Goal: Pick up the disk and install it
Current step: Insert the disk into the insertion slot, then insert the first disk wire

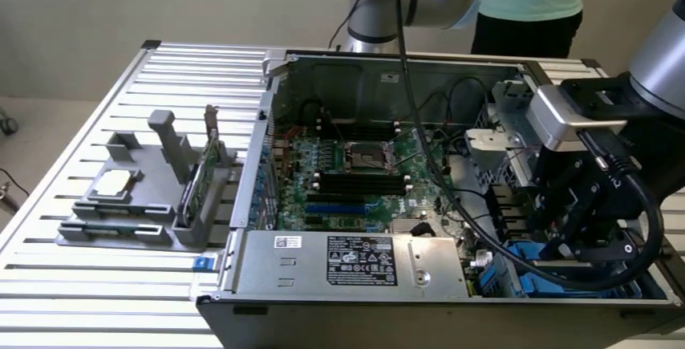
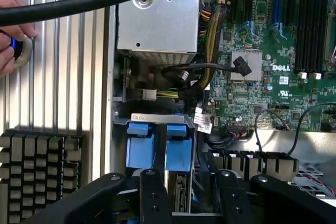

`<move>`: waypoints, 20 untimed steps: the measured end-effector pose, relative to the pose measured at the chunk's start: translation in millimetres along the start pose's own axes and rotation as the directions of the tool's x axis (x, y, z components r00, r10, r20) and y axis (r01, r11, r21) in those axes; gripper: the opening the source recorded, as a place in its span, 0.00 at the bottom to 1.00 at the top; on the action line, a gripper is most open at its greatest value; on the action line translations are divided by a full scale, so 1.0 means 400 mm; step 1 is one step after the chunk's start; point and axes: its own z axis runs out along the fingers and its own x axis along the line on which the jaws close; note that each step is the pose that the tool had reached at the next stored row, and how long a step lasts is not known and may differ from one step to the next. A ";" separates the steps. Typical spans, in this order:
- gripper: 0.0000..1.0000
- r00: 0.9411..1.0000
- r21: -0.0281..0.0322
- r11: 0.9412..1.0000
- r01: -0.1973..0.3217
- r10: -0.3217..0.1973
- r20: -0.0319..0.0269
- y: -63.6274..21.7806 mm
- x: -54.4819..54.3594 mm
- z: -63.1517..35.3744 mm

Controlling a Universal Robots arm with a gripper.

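The disk (image 2: 177,156) sits in the drive bay at the corner of the open computer case (image 1: 265,136), its blue plastic rails up and a strip of grey metal edge showing below them. In the exterior view its blue plastic (image 1: 535,254) shows at the case's near corner, on the exterior view's right. My black gripper (image 2: 191,203) hangs right over it, and one finger (image 2: 153,199) stands close beside the disk's edge. The fingers are apart, with a visible gap on the other side, so the gripper (image 1: 573,246) is open and holds nothing.
The motherboard (image 1: 358,176) and loose cables fill the case, and the power supply (image 1: 354,259) lies along its front. A grey fixture (image 1: 123,225) with a square chip (image 1: 115,182) and a green card (image 1: 204,174) stands left. A person's hand (image 2: 11,40) rests on the slatted table near a black keyboard.
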 end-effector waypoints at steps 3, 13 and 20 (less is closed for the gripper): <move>0.38 1.000 0.000 1.000 0.005 -0.005 0.000 -0.006 -0.003 -0.002; 0.13 1.000 -0.001 1.000 0.011 -0.011 -0.002 -0.014 -0.006 -0.004; 0.13 1.000 -0.001 1.000 0.011 -0.011 -0.002 -0.014 -0.006 -0.004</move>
